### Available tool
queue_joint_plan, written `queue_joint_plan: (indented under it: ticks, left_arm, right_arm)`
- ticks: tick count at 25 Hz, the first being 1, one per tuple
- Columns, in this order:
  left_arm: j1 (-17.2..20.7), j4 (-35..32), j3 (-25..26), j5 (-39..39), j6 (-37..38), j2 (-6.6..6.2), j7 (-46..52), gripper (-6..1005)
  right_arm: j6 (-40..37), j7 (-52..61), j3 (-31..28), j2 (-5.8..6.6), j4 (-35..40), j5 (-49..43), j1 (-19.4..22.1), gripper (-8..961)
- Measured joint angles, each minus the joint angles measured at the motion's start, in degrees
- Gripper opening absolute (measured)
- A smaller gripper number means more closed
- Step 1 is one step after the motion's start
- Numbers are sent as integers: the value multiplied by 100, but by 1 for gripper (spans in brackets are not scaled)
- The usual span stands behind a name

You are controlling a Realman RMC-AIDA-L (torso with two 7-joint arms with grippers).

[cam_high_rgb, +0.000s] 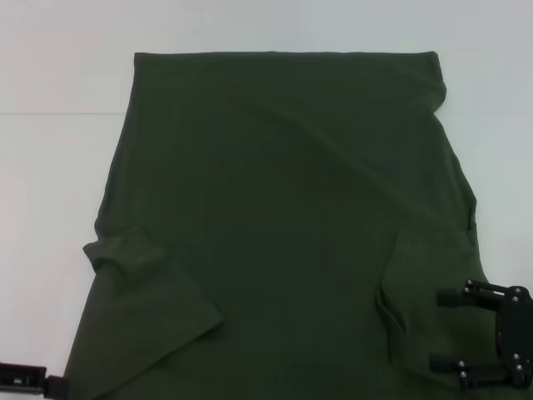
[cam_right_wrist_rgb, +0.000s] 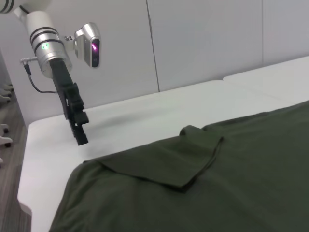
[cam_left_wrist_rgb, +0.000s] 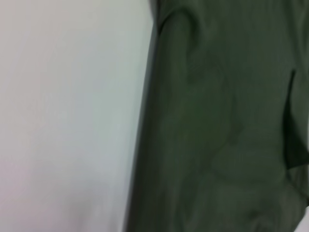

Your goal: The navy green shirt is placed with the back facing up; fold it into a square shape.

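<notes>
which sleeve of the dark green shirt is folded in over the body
The sleeve on the robot's left side of the dark olive-green cloth T-shirt: it lies as a flap over the body. The right-side sleeve, by the right gripper, is only creased.

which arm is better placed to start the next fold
Probably the right. Its tool sits open right at the shirt near its right sleeve, fingers over the cloth. The left tool hangs above the bare table, off the shirt's edge.

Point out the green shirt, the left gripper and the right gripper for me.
dark green shirt [cam_high_rgb: 291, 217], head view, middle of its plain back.
left gripper [cam_right_wrist_rgb: 79, 133], right wrist view, fingertips above the table edge.
right gripper [cam_high_rgb: 445, 329], head view, between its open fingers.
</notes>
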State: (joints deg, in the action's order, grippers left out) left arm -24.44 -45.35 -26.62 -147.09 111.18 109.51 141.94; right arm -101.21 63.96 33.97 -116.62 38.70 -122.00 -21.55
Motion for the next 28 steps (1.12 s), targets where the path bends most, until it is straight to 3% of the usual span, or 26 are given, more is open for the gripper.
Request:
queue_joint_plan:
  ticks: [7, 28]
  left_arm:
    - [-225, 23, -62, -640, -324, 138, 60, 900]
    - [-229, 30, -63, -716, -694, 312, -155, 899]
  right_arm:
    - [59, -7, 0, -14, -3, -16, 12, 948]
    - [84, 18, -41, -12, -3, -7, 10, 947]
